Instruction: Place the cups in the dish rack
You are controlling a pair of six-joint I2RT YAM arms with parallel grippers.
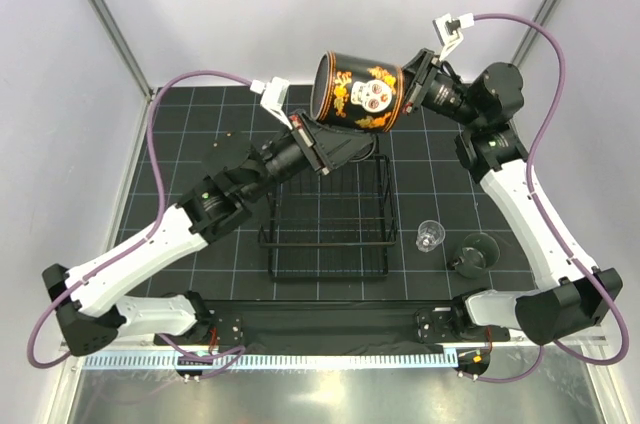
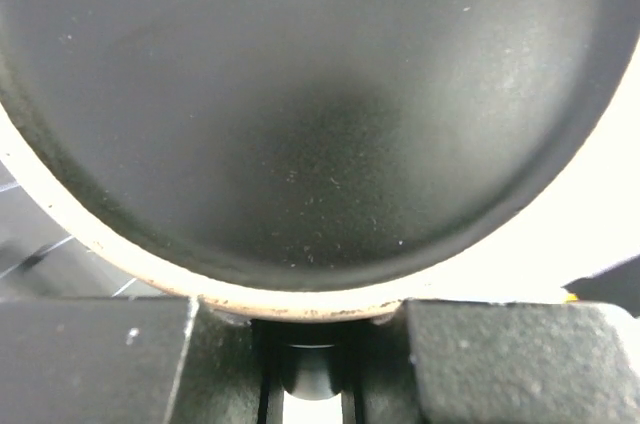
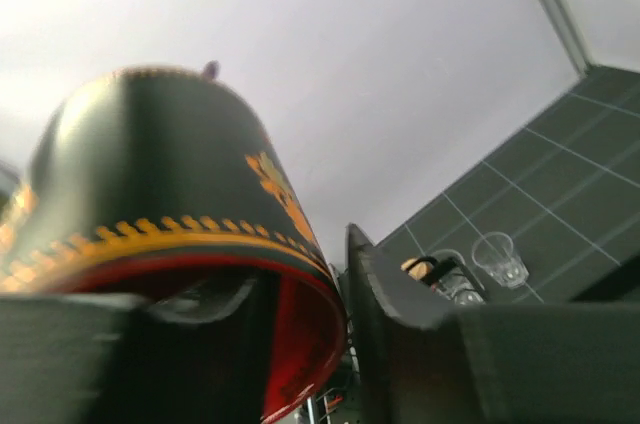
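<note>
The dark base of the mug (image 2: 320,114) fills the left wrist view, just above the left tool (image 2: 298,329), whose fingers are drawn narrow beneath it; whether a grip is made cannot be told. The mug is carried on its side in the air over the far end of the rack (image 1: 327,243). Its rim is straddled by the right tool (image 1: 408,86); that tool is now opening. A hand-over is judged to be in hand. One sure grip is called for next, then lowering into the rack.
</note>
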